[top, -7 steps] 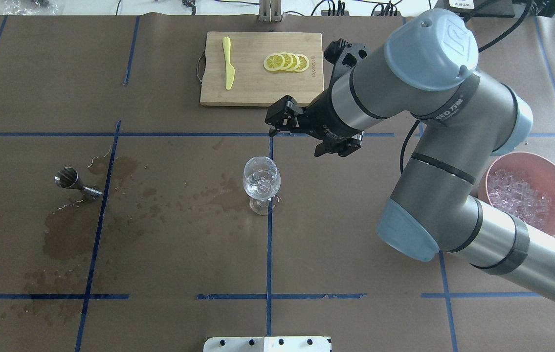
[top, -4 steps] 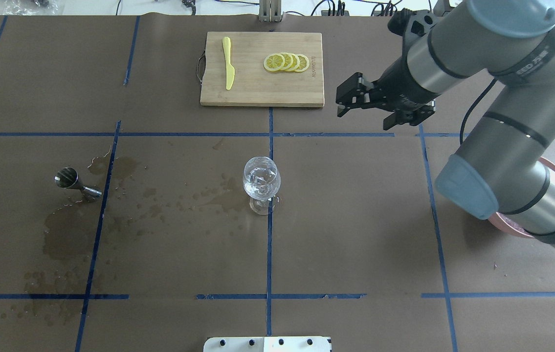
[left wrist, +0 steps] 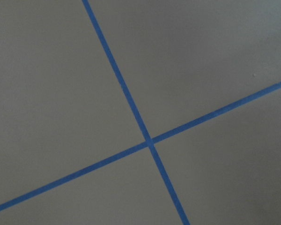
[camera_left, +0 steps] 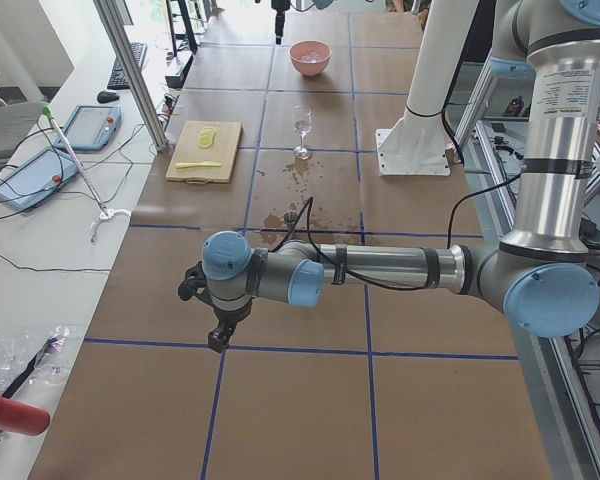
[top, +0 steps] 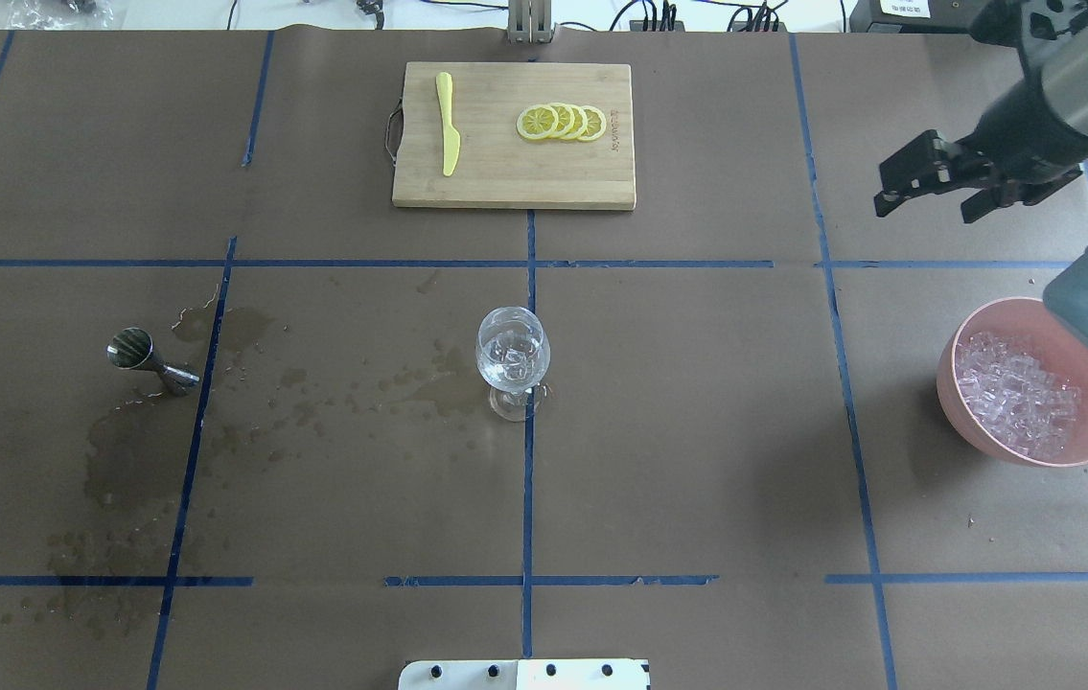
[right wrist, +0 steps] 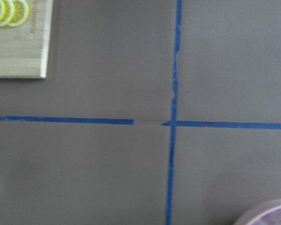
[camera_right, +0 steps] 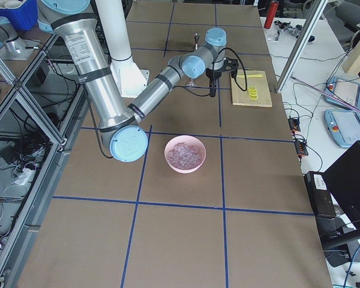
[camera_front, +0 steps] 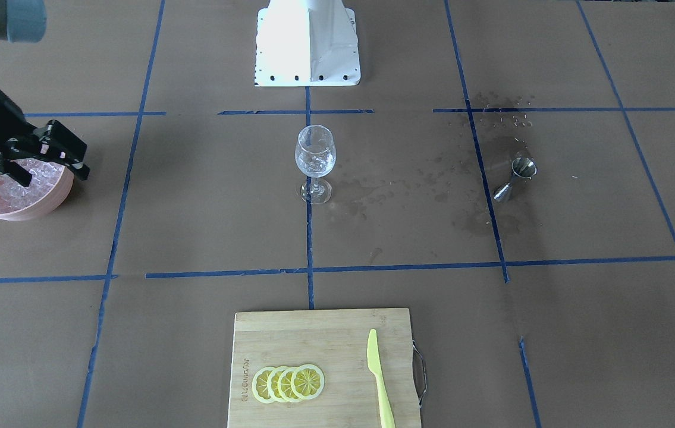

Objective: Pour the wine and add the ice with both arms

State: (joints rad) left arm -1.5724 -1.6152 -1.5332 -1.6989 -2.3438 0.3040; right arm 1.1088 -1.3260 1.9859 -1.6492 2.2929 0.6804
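The wine glass (top: 512, 359) stands upright at the table's centre with a few clear ice cubes in its bowl; no dark liquid shows in it. The heap of ice (top: 1018, 398) fills a pink bowl (top: 948, 369) at the right. The steel jigger (top: 146, 360) lies tilted at the left, among wet stains. My right gripper (top: 922, 192) is open and empty, in the air behind the bowl. In the front-facing view it (camera_front: 46, 166) overlaps the bowl's ice (camera_front: 19, 187). My left gripper (camera_left: 217, 338) shows only in the exterior left view, far off the table's left end; I cannot tell its state.
A wooden cutting board (top: 505, 182) at the back centre carries lemon slices (top: 563, 123) and a yellow knife (top: 448, 125). Wet stains (top: 131, 460) spread from the jigger toward the glass. The white base (top: 522, 675) sits at the near edge.
My right arm has swung from just behind the glass to the right and back, its gripper still open. The pink bowl, partly covered by the arm before, is still partly covered at its back right edge.
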